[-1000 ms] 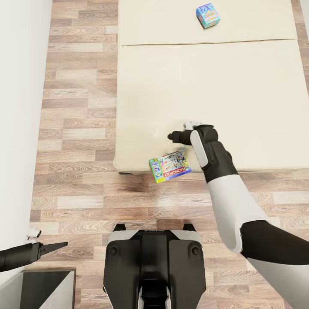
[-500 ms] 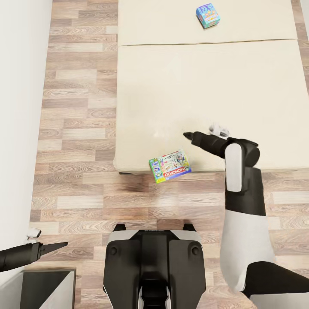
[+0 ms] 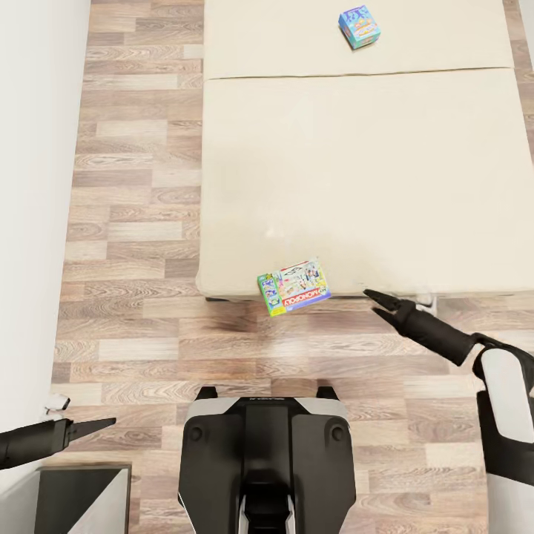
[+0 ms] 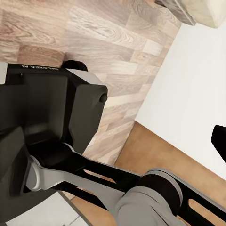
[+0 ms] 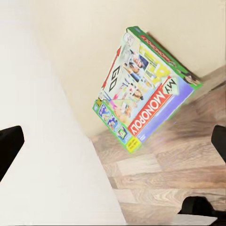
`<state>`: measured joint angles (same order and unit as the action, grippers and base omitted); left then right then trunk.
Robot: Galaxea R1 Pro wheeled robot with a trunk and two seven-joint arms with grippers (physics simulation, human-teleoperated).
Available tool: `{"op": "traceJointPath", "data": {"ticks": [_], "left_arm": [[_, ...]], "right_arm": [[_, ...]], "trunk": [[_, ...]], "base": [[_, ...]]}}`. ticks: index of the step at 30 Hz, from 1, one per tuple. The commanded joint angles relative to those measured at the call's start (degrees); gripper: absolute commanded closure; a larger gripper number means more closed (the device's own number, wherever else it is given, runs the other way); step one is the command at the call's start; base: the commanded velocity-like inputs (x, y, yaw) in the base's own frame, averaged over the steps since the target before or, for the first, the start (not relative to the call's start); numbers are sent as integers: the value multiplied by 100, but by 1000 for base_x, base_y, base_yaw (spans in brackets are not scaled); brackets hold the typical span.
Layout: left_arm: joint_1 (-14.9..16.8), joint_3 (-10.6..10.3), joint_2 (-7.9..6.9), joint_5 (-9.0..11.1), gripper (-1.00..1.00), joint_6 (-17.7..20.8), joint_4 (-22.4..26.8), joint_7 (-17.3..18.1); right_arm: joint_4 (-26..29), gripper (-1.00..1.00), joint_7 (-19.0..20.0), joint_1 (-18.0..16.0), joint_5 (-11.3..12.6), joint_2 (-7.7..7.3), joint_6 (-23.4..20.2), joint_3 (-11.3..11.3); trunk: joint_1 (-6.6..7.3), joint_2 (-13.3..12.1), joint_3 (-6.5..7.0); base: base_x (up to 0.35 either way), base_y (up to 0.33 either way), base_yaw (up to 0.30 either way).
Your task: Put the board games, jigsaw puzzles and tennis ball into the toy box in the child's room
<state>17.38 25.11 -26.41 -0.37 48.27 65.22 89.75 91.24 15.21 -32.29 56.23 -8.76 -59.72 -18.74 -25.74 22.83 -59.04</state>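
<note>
I see the floor [image 3: 133,185] as wood-look planks with a faint sheen. The bed [image 3: 356,170] looks like matt beige cloth, smooth. The near board game [image 3: 294,286] reads as glossy printed cardboard, and so does the far board game [image 3: 360,27]. My right gripper [image 3: 380,304] and left gripper [image 3: 104,423] look like matt black plastic.

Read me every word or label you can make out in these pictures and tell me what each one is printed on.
"MY MONOPOLY": red band on the near board game at the bed's edge.
"GO": same box, beside the red arrow.
"MONOPOLY": same box in the head view.
Far board game: print too small to read.
Lettering on the robot's base: too blurred to read.
</note>
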Motion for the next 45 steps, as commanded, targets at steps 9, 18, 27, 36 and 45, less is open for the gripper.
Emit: {"op": "traceJointPath", "data": {"ticks": [9,18,27,36,45], "left_arm": [[2,-5,6,-7,-100,59,-1,25],[2,-22,12,-7,-100,55,-1,25],[2,-4,13,-2,-100,43,-1,25],[2,1,13,0,-100,34,-1,25],[2,-18,25,-2,-100,33,-20,25]], "right_arm": [[5,-100,1731,1304,220,-108,-28,-1060],[-5,-100,2518,2115,224,-44,345,-1334],[-10,-100,3078,2684,207,-87,1090,-1340],[-18,-100,3430,2724,-270,-69,1164,-1349],[-75,-100,3644,2728,-447,-35,1477,-1346]], "trunk": [[-5,9,-5],[-5,9,28],[-5,9,106],[-5,9,187],[-5,9,269]], "base": [[0,0,0],[0,0,0],[0,0,-16],[0,0,-44],[0,0,-7]]}}
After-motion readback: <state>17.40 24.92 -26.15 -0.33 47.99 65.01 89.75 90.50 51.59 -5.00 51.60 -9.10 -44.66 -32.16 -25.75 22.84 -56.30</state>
